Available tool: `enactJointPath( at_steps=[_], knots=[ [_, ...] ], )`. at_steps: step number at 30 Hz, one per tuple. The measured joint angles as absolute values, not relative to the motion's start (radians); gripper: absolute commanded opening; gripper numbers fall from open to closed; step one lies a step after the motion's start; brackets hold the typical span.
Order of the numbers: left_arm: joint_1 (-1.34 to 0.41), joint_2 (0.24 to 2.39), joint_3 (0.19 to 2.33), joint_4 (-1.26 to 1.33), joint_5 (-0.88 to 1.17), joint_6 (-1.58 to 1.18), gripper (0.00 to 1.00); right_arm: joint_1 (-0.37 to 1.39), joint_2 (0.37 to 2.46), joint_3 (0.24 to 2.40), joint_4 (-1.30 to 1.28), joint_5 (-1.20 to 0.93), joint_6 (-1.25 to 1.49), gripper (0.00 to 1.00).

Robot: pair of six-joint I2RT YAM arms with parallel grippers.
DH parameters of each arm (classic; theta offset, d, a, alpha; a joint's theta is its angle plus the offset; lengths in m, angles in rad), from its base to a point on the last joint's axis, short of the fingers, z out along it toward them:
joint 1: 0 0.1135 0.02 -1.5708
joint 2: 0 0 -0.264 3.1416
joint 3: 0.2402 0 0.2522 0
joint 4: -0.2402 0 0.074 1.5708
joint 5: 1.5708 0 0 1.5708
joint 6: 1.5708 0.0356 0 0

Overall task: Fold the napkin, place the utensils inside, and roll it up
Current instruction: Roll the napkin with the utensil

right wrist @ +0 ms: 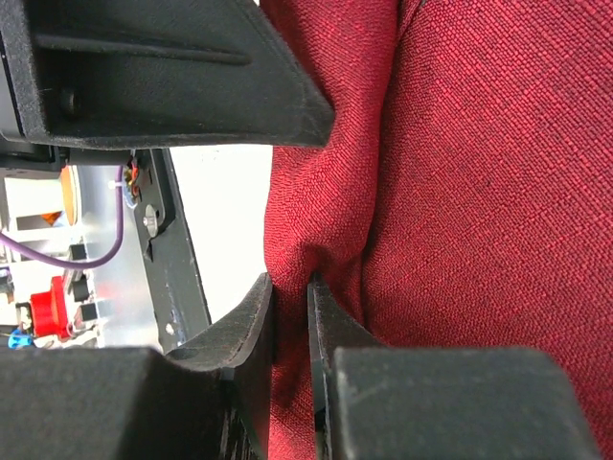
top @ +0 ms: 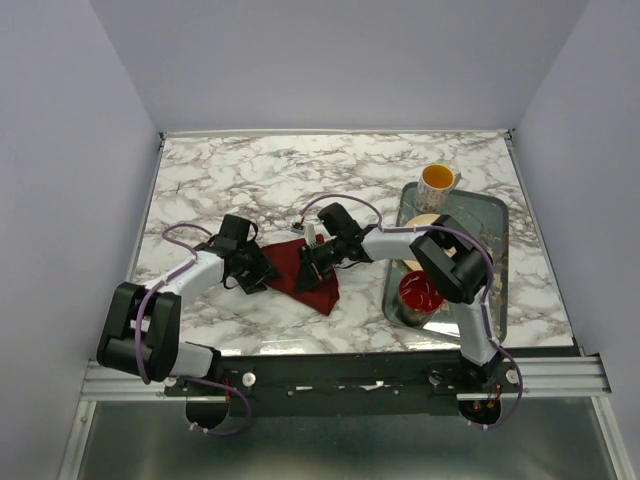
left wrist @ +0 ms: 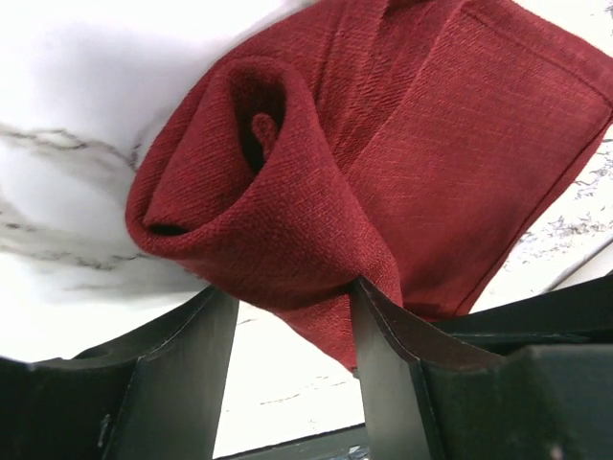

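The maroon napkin [top: 318, 283] lies folded on the marble table between my two arms, its left end rolled into a loose tube [left wrist: 244, 182]. My left gripper [top: 262, 268] stands open at that rolled end. Its fingertips [left wrist: 213, 316] touch the underside of the roll, and bare table shows between the fingers. My right gripper [top: 311, 262] is shut on a pinched fold of the napkin [right wrist: 450, 192], with cloth squeezed between its two pads [right wrist: 257, 316]. The utensils are hidden from view.
A grey tray [top: 495, 215] at the right holds a white mug [top: 437, 180] with orange inside, a red bowl [top: 420, 292] and a pale plate [top: 424, 222] partly under my right arm. The left gripper's black body [right wrist: 144, 77] hangs close above the right fingers.
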State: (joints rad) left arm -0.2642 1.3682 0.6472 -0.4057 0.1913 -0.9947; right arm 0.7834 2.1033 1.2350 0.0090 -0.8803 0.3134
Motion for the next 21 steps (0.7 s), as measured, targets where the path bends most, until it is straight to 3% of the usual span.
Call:
enactJointPath(
  at_steps=[12,21],
  knots=[
    [-0.273,1.411,0.664,-0.36,0.203,-0.992,0.55,0.775,2.119,1.243,0.014,-0.907,0.3,0.03],
    [-0.29,1.343,0.631,-0.359,0.176,-0.975,0.62,0.776,2.125,1.262,-0.017,-0.91,0.28,0.02]
  ],
)
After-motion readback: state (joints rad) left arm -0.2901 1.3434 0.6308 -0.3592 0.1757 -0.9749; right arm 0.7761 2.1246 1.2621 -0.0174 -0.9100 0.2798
